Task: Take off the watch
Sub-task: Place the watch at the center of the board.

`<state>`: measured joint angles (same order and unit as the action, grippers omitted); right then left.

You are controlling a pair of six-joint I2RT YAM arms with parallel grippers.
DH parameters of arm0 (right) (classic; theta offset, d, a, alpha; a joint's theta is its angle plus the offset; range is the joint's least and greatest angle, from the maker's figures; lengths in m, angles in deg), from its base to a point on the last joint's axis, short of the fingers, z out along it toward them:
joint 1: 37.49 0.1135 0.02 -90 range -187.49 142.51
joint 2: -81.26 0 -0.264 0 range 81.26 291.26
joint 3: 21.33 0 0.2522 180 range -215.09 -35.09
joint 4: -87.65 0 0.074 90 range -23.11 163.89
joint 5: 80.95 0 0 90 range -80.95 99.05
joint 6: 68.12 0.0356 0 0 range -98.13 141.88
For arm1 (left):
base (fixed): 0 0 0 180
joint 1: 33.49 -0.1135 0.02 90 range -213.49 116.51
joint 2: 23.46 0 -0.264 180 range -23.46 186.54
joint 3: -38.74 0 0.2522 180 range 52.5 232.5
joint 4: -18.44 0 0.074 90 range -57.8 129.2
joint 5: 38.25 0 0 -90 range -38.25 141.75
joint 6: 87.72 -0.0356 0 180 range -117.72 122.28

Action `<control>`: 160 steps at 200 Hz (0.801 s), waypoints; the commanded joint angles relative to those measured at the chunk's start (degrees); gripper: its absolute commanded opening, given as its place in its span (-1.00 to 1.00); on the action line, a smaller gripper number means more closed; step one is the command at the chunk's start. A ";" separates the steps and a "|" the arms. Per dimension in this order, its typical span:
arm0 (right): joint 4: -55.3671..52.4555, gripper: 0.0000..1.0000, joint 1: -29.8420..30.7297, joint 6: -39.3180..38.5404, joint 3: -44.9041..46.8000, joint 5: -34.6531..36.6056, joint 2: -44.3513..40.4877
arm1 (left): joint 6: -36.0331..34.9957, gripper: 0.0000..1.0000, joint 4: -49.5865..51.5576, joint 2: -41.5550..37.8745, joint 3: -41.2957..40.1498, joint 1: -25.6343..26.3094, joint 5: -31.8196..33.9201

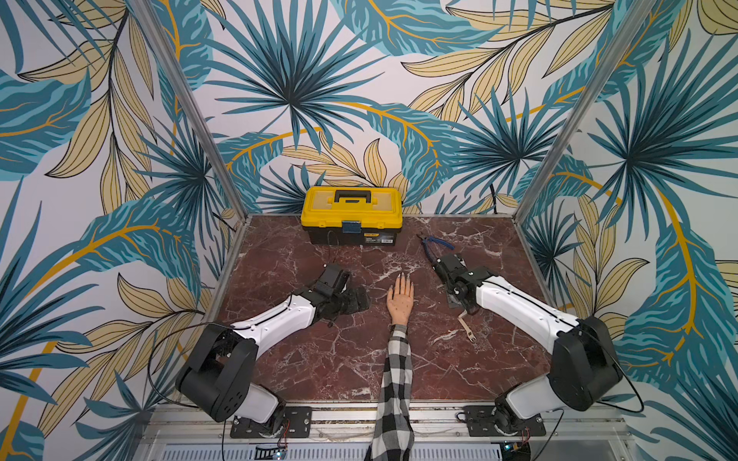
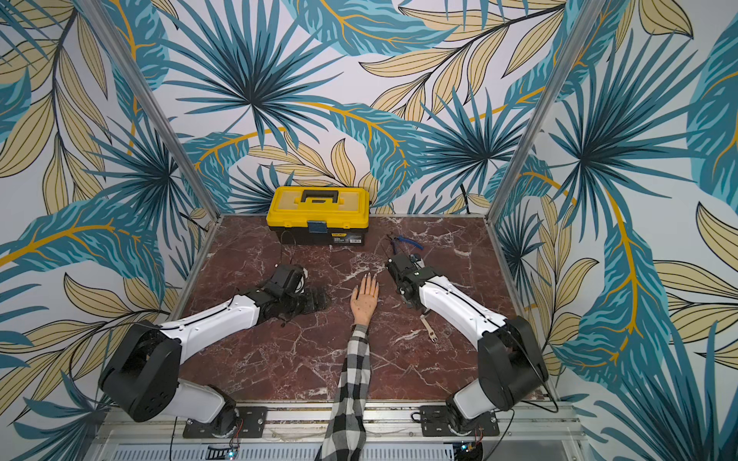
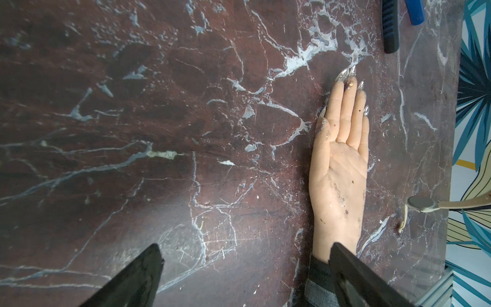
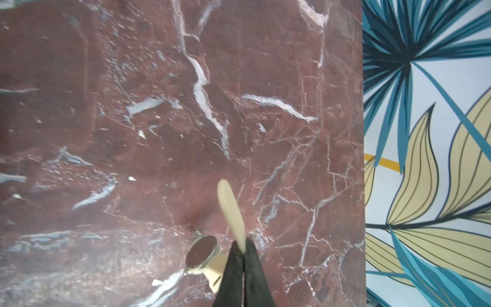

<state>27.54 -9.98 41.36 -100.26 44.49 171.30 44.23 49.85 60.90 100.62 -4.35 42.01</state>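
Watch (image 4: 202, 252) pinched by right pincer (image 4: 243, 249); toolbox label (image 1: 377, 238) illegible.

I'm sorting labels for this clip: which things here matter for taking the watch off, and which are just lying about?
Job: watch, held in the shut right tool; dummy hand; open left tool.
Lying about: yellow toolbox; blue pliers.
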 commanded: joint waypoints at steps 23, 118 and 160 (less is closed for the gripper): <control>2.77 -1.00 3.57 4.03 -5.90 -2.01 8.73 | 0.42 0.99 -1.50 -0.06 -1.78 -0.30 -0.64; 5.48 0.98 6.15 8.12 -21.64 -16.31 11.89 | -0.37 0.99 -1.51 -2.82 0.14 -0.47 -0.12; 10.16 0.99 3.85 5.10 -14.59 -21.43 -1.56 | -6.70 0.99 0.16 -9.01 2.90 -1.18 7.20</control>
<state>35.10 -4.43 48.22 -119.16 26.74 177.72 42.64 49.65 56.46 99.96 -4.50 43.87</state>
